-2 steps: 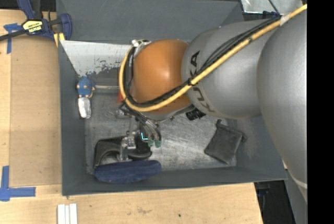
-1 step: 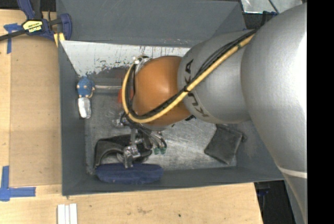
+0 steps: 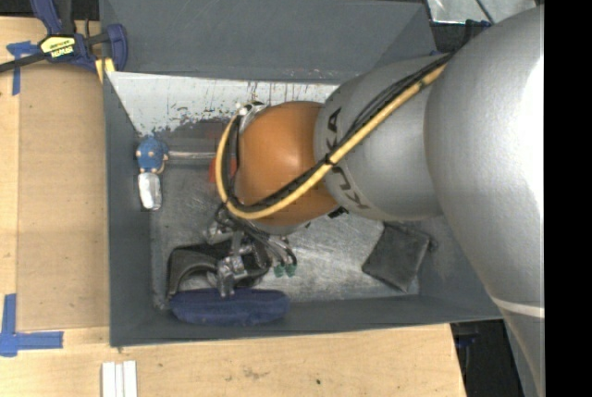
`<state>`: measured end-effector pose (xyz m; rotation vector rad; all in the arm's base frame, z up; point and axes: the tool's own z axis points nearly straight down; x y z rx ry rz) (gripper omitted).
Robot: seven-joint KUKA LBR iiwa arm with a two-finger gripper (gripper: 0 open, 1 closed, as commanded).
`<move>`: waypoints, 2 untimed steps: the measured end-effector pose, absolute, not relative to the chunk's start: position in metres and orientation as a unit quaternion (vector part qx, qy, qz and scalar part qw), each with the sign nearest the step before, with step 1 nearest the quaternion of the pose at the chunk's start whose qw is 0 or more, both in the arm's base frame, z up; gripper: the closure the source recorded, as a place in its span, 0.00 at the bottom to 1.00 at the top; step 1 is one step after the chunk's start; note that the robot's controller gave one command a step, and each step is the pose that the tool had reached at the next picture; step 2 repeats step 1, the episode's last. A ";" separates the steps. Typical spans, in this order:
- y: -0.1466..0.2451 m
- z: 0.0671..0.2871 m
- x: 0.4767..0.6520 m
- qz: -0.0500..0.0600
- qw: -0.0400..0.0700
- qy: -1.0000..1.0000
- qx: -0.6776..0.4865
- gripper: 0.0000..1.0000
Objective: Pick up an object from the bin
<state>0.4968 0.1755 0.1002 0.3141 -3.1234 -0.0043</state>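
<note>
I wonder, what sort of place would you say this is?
Most likely a robotics lab's bin-picking test station: a KUKA arm reaches into a grey metal bin of loose odds, among them a dark blue oblong thing and a dark grey square pad.

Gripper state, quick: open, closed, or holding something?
Gripper: cannot be told. It is down beside the black curved thing, just above the dark blue oblong thing.

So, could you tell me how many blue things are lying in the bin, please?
2. A small blue cap by the left wall, and a long dark blue thing along the lower wall. The arm covers much of the floor, so more may be hidden.
</note>
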 end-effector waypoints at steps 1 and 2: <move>0.168 0.243 0.542 0.000 -0.002 -0.972 0.234 1.00; 0.168 0.243 0.542 0.000 -0.002 -0.972 0.234 1.00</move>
